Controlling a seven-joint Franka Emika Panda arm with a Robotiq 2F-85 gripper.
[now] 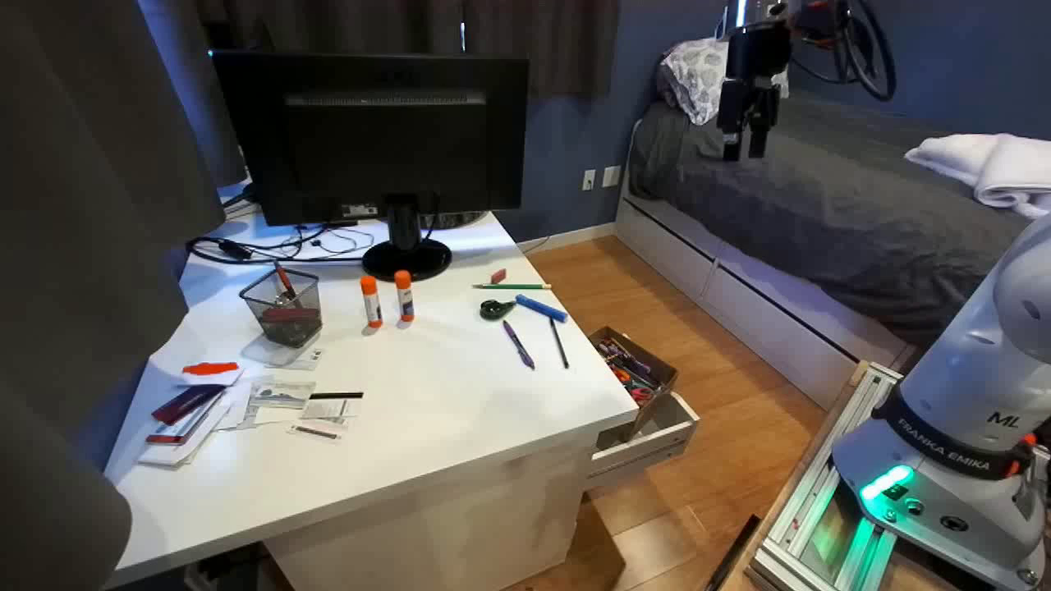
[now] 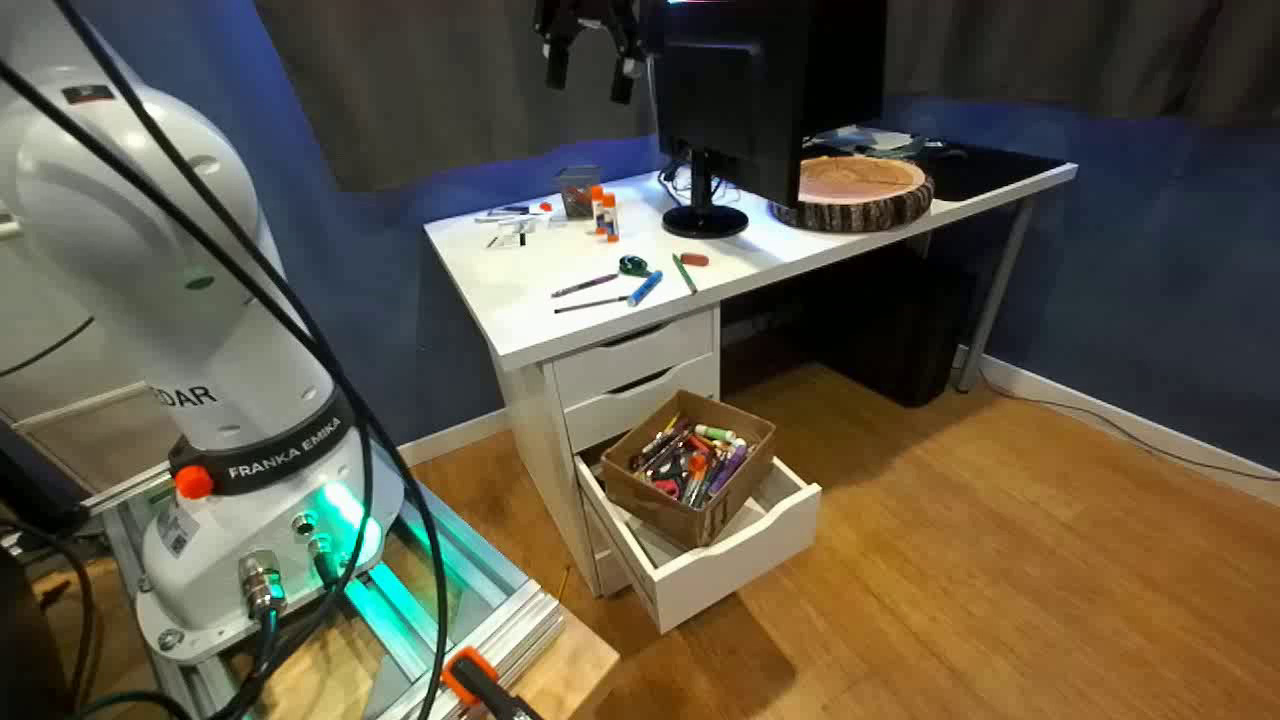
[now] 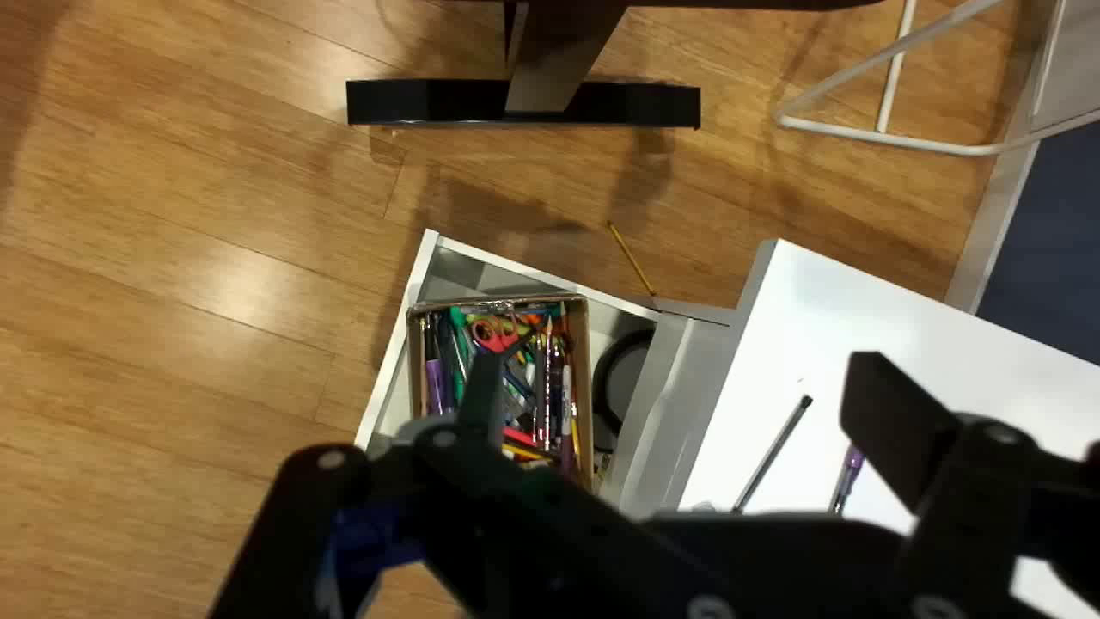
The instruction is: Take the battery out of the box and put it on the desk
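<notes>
The white desk (image 1: pixel 410 394) shows in both exterior views (image 2: pixel 490 290), with its white drawer (image 2: pixel 740 575) pulled out. A brown cardboard box (image 2: pixel 650 510) full of pens, markers and scissors sits tilted in the drawer. The wrist view shows this cardboard box (image 3: pixel 582 387) and drawer (image 3: pixel 679 413) from above. I cannot make out a battery among the contents. My gripper (image 1: pixel 745 148) is open and empty, high in the air, well above the desk and drawer; it also shows in an exterior view (image 2: pixel 590 80). In the wrist view its fingers (image 3: pixel 675 378) are wide apart.
A monitor (image 1: pixel 369 139) stands on the desk. Two glue sticks (image 1: pixel 406 295), a wire-mesh basket (image 1: pixel 283 308), papers (image 1: pixel 279 394), a blue marker (image 1: pixel 542 309), a purple pen (image 1: pixel 518 345) and green tape (image 1: pixel 496 309) are on it. A wood slice (image 2: pixel 860 190) lies behind the monitor.
</notes>
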